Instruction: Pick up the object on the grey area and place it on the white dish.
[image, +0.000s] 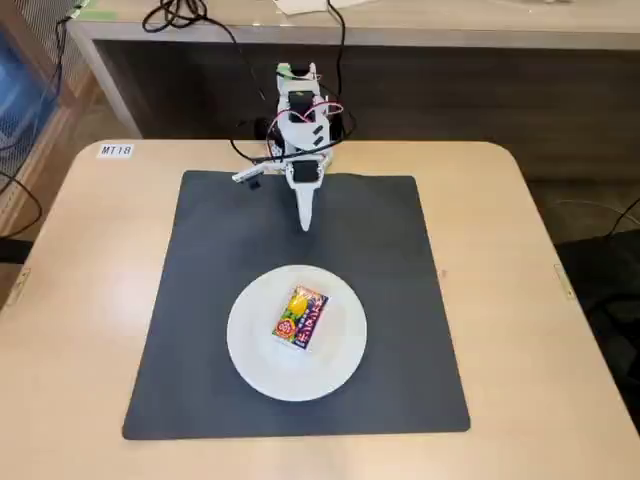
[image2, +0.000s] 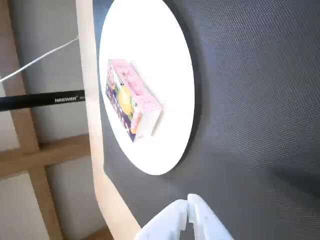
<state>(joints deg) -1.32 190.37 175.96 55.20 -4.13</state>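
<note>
Small flat rectangular box with yellow, red and orange print (image: 301, 317) is seen lying flat at centre of plain round white plate (image: 250, 345), long axis tilted slightly off vertical in fixed view, upper end leaning right. Plate is set on large dark grey square mat (image: 400, 300), near its front edge; mat is laid on light beige tabletop (image: 90, 300). Dark counter front is seen behind table. White two-finger gripper (image2: 188, 205) is pressed together, empty, held over mat well apart from plate.
</note>
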